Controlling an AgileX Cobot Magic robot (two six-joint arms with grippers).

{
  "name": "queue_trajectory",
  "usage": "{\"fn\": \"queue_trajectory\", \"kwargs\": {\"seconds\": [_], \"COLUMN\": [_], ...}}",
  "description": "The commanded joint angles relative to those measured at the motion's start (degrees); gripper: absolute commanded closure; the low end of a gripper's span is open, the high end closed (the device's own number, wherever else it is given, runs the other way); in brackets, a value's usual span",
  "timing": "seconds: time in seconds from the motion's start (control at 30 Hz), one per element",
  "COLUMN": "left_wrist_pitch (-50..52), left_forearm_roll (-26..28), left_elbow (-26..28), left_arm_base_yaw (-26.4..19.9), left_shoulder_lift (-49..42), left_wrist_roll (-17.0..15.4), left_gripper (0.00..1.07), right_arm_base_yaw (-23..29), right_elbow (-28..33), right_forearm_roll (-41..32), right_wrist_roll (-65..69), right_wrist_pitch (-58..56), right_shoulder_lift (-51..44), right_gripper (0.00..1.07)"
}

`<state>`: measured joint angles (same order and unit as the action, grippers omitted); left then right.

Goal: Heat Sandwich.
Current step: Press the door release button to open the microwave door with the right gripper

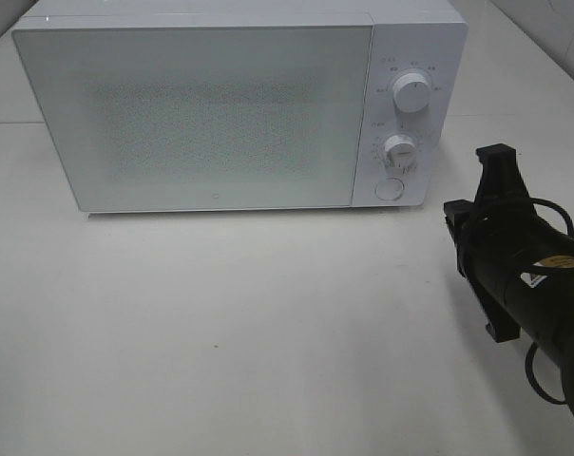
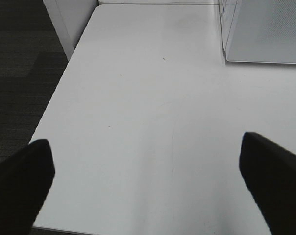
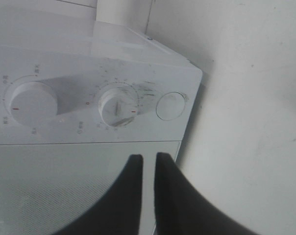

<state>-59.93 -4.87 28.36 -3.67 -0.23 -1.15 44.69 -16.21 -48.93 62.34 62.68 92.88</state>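
Right gripper point(image 3: 148, 156), its black fingers pinched nearly together on nothing, points at the white microwave point(image 1: 211, 114), door closed, near the lower knob point(image 3: 117, 105). Left gripper point(image 2: 143, 139) hangs spread wide above the white table point(image 1: 249, 323), dark floor point(image 2: 15, 73) beyond its edge. The sandwich shows in no view.
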Motion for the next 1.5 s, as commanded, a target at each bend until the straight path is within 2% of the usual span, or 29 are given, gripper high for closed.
{"fn": "queue_trajectory", "kwargs": {"seconds": [0.03, 0.33, 0.53, 0.57, 0.7, 1.0, 1.2, 1.5], "left_wrist_pitch": [0.63, 0.63, 0.63, 0.63, 0.63, 0.63, 0.63, 0.63], "left_forearm_roll": [-0.11, -0.11, -0.11, -0.11, -0.11, -0.11, -0.11, -0.11], "left_elbow": [-0.17, -0.17, -0.17, -0.17, -0.17, -0.17, -0.17, -0.17], "left_arm_base_yaw": [-0.23, -0.23, -0.23, -0.23, -0.23, -0.23, -0.23, -0.23], "left_shoulder_lift": [-1.66, -1.66, -1.66, -1.66, -1.66, -1.66, -1.66, -1.66], "left_wrist_roll": [0.06, 0.06, 0.06, 0.06, 0.06, 0.06, 0.06, 0.06], "left_gripper": [0.09, 0.09, 0.09, 0.09, 0.09, 0.09, 0.09, 0.09], "right_arm_base_yaw": [0.17, 0.06, -4.87, -6.93, -9.22, -12.49, -14.78, -17.19], "right_elbow": [0.0, 0.0, -1.15, -2.12, -4.24, -8.19, -13.35, -19.19], "right_forearm_roll": [0.11, 0.17, 4.07, 6.88, 10.08, 17.7, 24.29, 27.27], "right_wrist_roll": [0.17, 0.52, 2.98, 3.84, 6.7, 16.39, 21.2, 22.46], "right_wrist_pitch": [-1.66, -1.26, -2.98, -3.09, -3.84, -3.9, -3.78, -4.35], "right_shoulder_lift": [0.0, 0.0, 0.0, 0.69, 2.98, 9.97, 15.99, 21.72], "right_gripper": [1.07, 1.07, 1.07, 1.07, 1.07, 1.07, 1.07, 1.07]}}
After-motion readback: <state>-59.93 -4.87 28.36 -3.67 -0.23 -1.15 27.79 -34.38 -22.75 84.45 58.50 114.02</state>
